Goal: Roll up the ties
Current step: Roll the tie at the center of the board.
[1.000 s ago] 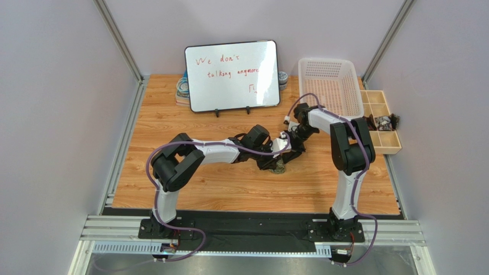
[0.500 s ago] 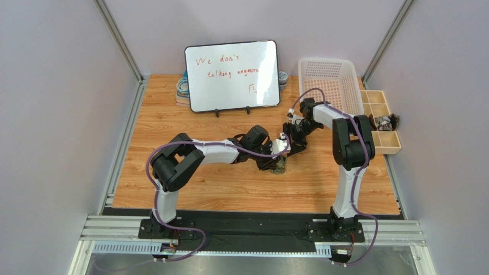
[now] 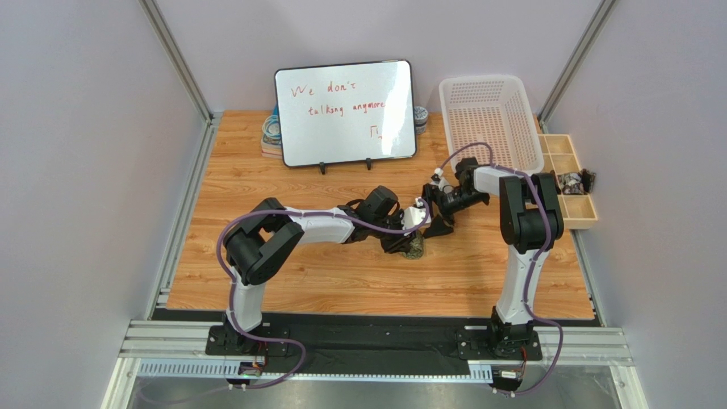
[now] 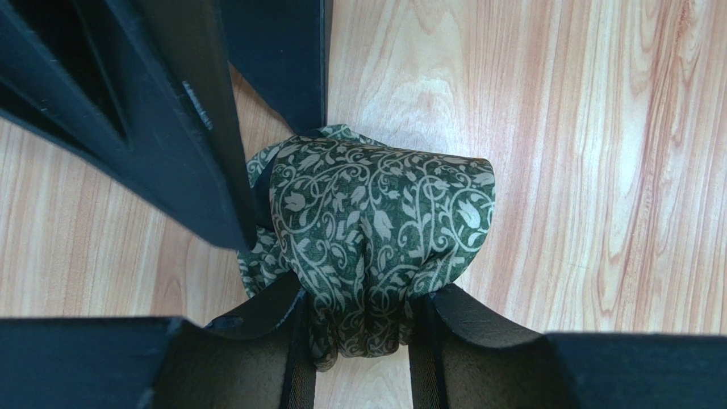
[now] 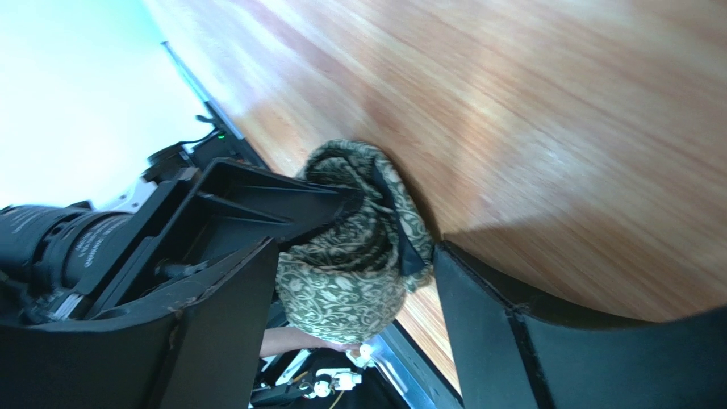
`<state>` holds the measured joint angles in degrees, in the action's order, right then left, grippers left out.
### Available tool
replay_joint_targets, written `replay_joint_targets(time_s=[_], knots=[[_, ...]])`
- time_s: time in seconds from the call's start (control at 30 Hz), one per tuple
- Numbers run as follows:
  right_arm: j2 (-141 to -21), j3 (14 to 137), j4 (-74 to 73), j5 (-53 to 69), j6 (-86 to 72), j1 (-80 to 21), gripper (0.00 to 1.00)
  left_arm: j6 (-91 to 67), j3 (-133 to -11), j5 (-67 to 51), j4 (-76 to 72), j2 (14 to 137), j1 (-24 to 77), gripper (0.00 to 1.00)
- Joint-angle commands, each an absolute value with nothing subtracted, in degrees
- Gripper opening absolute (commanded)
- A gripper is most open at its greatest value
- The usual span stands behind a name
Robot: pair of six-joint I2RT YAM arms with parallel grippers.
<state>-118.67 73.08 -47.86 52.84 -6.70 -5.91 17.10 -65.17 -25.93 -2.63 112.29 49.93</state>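
**Left gripper** (image 4: 358, 300): closed on the tie (image 4: 384, 221). Its two fingers pinch one end of the roll, and the cloth puckers where it is squeezed. The tie is dark green cloth with a pale vine pattern, wound into a compact bundle. The bundle rests on the table (image 4: 555, 128), in front of the whiteboard (image 3: 346, 111) and slightly to its right, about midway toward the near edge.

**Right gripper** (image 5: 354, 251): jaws open and holding nothing. Its tips stand on either side of the roll, on the side nearer the whiteboard. Whether either tip touches the cloth cannot be told. A strip of black lining crosses the roll's face in the right wrist view.

**Hazards, as judged from this state:**
- The roll is held by a single pinch at one end, so the outer wraps are kept in place only by friction. If the pinch loosens, the bundle is likely to spring open.
- A looser fold bulges beside the left gripper. An open finger of the right gripper passing close by could snag it and pull a wrap free.
- Pressing harder would flatten the roll.
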Motion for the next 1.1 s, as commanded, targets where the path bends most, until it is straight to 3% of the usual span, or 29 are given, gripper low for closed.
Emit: replay_joint_targets(time_s=[0.0, 0.17, 0.43, 0.53, 0.9, 1.07], knots=[[-121.3, 68.6, -44.0, 56.8, -9.9, -3.8, 0.77, 18.5, -62.4, -23.8, 5.9, 114.1, 49.2, 0.11], [-119.8, 68.1, -43.9, 59.1, -9.1, -3.8, 0.78, 18.5, -62.5, -23.7, 6.3, 114.0, 49.2, 0.11], [-115.5, 71.5, -48.0, 53.0, -4.8, -3.9, 0.81, 18.0, -63.1, -23.7, 6.2, 114.2, 49.1, 0.11], [-114.8, 73.2, -50.9, 50.2, -3.0, -4.4, 1.00, 18.0, -63.1, -23.6, 6.2, 114.2, 49.1, 0.11], [-104.4, 67.2, -48.8, 41.4, -8.4, -4.7, 1.00, 17.8, -63.6, -23.6, 6.0, 114.3, 49.1, 0.11], [-104.4, 61.7, -38.9, 39.3, -12.1, -5.1, 1.00, 17.8, -63.5, -23.8, 6.2, 114.3, 49.1, 0.11]])
